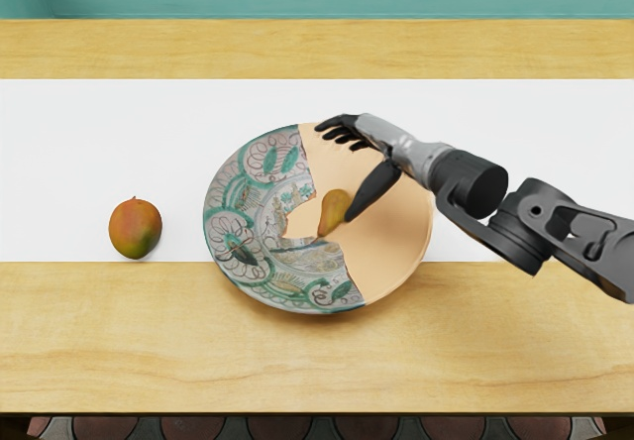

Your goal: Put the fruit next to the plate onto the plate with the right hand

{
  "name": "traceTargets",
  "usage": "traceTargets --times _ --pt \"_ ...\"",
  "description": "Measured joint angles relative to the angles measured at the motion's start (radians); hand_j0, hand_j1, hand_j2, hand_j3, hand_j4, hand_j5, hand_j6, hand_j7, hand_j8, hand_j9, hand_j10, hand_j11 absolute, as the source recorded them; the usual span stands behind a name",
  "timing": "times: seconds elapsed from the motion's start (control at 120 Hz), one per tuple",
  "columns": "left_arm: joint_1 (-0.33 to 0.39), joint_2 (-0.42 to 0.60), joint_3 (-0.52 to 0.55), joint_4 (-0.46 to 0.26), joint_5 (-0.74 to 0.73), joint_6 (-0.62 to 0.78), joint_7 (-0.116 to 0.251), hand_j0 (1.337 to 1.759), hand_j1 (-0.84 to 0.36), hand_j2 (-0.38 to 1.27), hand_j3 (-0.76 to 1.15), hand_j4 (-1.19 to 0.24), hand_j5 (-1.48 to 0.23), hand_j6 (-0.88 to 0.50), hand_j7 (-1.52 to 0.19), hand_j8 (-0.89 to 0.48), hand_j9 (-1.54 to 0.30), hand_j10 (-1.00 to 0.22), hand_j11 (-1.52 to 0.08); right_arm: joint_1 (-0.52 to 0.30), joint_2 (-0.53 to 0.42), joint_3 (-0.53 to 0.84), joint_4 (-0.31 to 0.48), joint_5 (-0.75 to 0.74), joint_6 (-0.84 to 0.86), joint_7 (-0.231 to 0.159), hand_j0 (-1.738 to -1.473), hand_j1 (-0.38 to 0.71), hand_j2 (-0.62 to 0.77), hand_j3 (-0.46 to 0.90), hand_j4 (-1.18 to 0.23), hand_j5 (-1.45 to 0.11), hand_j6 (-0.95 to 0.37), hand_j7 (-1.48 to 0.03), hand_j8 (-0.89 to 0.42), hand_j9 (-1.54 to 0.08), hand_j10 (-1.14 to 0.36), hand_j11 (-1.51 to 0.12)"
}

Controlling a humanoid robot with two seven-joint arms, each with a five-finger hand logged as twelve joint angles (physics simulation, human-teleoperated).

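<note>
Pear (332,212) lies mid-frame on the plate (396,237). I see my right hand (367,148) over the plate's upper part, fingers spread wide, holding nothing, thumb reaching the pear's right edge. Mango (135,227) sits at left, well apart.

Sim home dining spot: wood table (149,341) w/ white runner (119,143), painted plate (396,252).
</note>
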Motion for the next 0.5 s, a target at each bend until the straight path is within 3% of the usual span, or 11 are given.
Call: traceTargets --times 0.083,0.175,0.275,0.375,0.5 --pt "0.009 0.000 0.001 0.000 0.000 0.000 0.000 1.658 0.35 0.00 0.00 0.00 0.00 0.00 0.00 0.00 0.00 0.00 0.00 -0.003 -0.028 0.093 0.000 0.075 0.139 -0.025 -1.658 -0.17 0.11 0.00 -0.16 -0.22 -0.17 -0.22 -0.12 -0.22 -0.13 -0.21" --pt "0.009 0.000 0.001 0.000 0.000 0.000 0.000 1.658 0.35 0.00 0.00 0.00 0.00 0.00 0.00 0.00 0.00 0.00 0.00 -0.008 -0.148 0.186 -0.010 0.305 0.363 -0.039 -1.658 -0.23 0.07 0.00 -0.11 -0.15 -0.11 -0.14 -0.09 -0.14 -0.09 -0.14" --pt "0.009 0.000 0.001 0.000 -0.003 0.000 0.000 1.658 0.35 0.00 0.00 0.00 0.00 0.00 0.00 0.00 0.00 0.00 0.00 -0.038 -0.249 0.247 -0.077 0.547 0.582 -0.041 -1.658 -0.27 0.04 0.00 -0.07 -0.10 -0.07 -0.10 -0.06 -0.10 -0.06 -0.09" --pt "0.009 0.000 0.001 0.000 -0.004 0.000 0.001 1.658 0.35 0.00 0.00 0.00 0.00 0.00 0.00 0.00 0.00 0.00 0.00 -0.138 -0.291 0.371 -0.170 0.703 0.672 -0.040 -1.658 -0.29 0.03 0.00 -0.05 -0.07 -0.05 -0.07 -0.04 -0.07 -0.04 -0.06" --pt "0.009 0.000 0.002 0.000 -0.002 0.000 0.001 1.658 0.35 0.00 0.00 0.00 0.00 0.00 0.00 0.00 0.00 0.00 0.00 -0.234 -0.310 0.496 -0.267 0.777 0.712 -0.040 -1.658 -0.31 0.01 0.00 -0.03 -0.04 -0.03 -0.04 -0.03 -0.04 -0.03 -0.04"
